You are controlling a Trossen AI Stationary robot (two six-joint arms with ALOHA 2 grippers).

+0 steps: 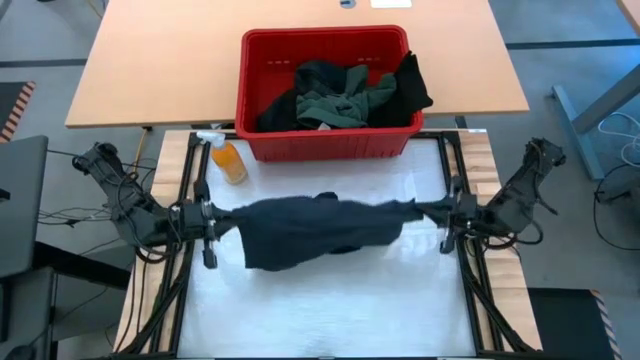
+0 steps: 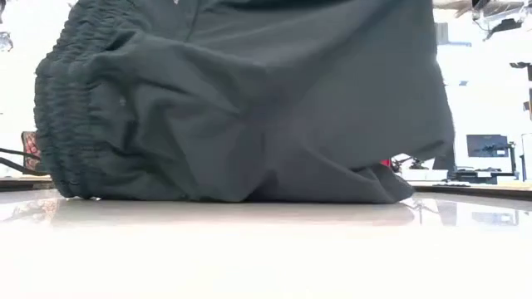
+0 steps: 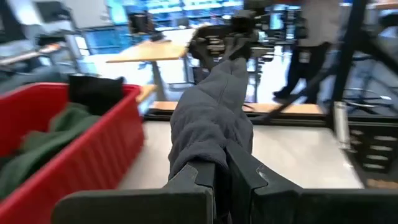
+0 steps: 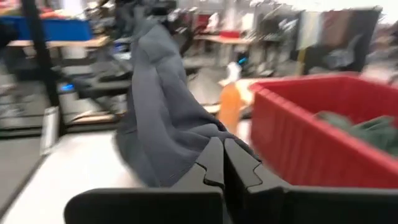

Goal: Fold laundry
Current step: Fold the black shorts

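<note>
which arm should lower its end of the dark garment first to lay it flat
Either, slightly the right. Both grippers, left gripper and right gripper, are shut on the dark garment, stretched between them; its bulk hangs nearer the left.

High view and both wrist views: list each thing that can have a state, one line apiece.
Dark garment: stretched between both claws, lower edge resting on the white table.
Left claw: shut on the garment's left end.
Right claw: shut on the garment's right end.
Red basket: upright, holding green and black clothes, unfolded.
Orange bottle: standing beside the basket, capped.
</note>
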